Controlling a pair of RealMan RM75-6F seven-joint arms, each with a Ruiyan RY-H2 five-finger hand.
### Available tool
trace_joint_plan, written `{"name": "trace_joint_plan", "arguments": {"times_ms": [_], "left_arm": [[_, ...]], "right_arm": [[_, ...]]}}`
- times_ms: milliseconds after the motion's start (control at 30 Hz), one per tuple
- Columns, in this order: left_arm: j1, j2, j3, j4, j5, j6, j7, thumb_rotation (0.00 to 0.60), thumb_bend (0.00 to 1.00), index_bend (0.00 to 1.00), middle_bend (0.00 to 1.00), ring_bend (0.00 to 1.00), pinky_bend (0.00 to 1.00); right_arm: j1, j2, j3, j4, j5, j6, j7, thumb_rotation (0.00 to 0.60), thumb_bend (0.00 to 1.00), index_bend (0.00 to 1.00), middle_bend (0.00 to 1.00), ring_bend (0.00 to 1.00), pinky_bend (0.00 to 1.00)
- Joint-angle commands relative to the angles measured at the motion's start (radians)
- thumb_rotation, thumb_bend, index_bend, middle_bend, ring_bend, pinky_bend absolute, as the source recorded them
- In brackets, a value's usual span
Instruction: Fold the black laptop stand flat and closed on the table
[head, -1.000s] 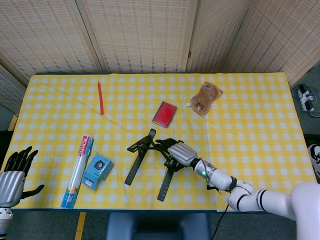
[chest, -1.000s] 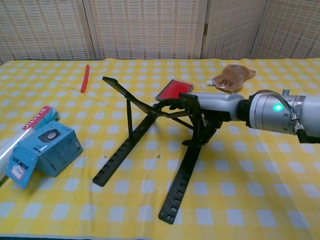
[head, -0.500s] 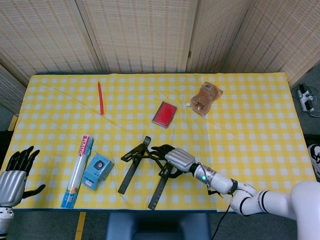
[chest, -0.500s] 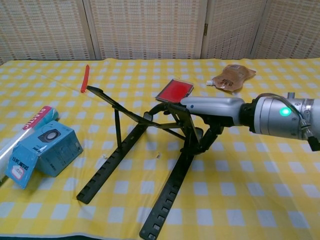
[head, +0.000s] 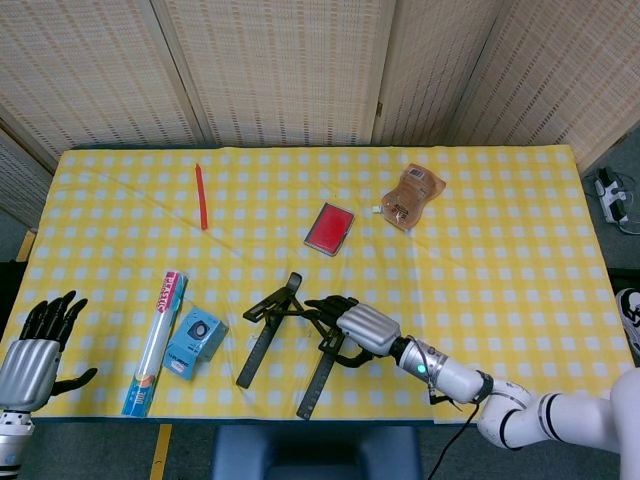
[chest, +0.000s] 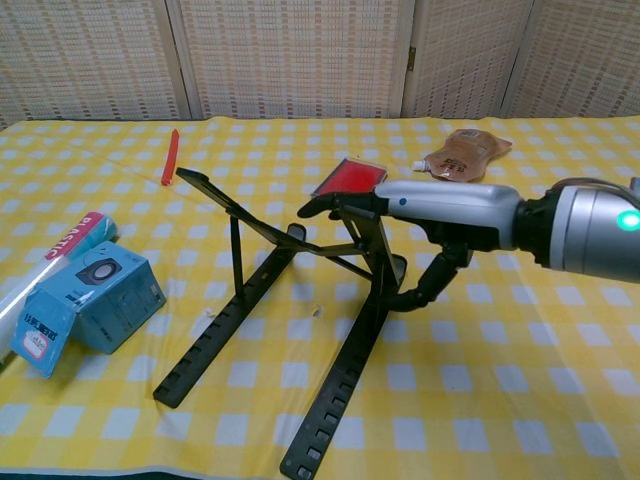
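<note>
The black laptop stand (head: 283, 337) (chest: 262, 290) sits unfolded near the table's front edge. Its two long rails lie flat and its support arms are raised. My right hand (head: 357, 325) (chest: 440, 212) reaches in from the right. Its fingers (chest: 335, 205) lie over the top of the right raised arm, and the thumb (chest: 418, 292) hooks down beside the hinge. My left hand (head: 42, 342) hovers off the table's front-left corner with fingers spread, holding nothing. It shows in the head view only.
A blue box (head: 195, 343) (chest: 85, 305) and a roll of plastic wrap (head: 158, 340) (chest: 55, 255) lie left of the stand. Farther back are a red pen (head: 201, 195) (chest: 170, 157), a red case (head: 329, 228) (chest: 349, 179) and a brown pouch (head: 411, 196) (chest: 465, 152).
The stand slid toward the front-left edge and its raised arms stayed up. In the last half second it stayed put while my right hand rose slightly. The left hand barely moved.
</note>
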Motion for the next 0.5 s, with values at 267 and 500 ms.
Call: {"name": "trace_joint_plan", "arguments": {"times_ms": [267,500], "left_arm": [[-0.004,0.002,-0.001,0.013,0.002,-0.001,-0.014,0.6,0.09,0.0,0.0,0.0,0.0],[-0.018,-0.001,-0.002,0.025,0.007,-0.017,-0.018,0.6,0.09,0.0,0.0,0.0,0.0]], "right_arm": [[-0.022,-0.131,0.114,0.04,0.133,0.076,-0.192,0.6,0.39,0.0,0.0,0.0,0.0],[-0.042,-0.126,0.161,0.065,0.207,0.101,-0.201,0.6,0.39,0.0,0.0,0.0,0.0]]}}
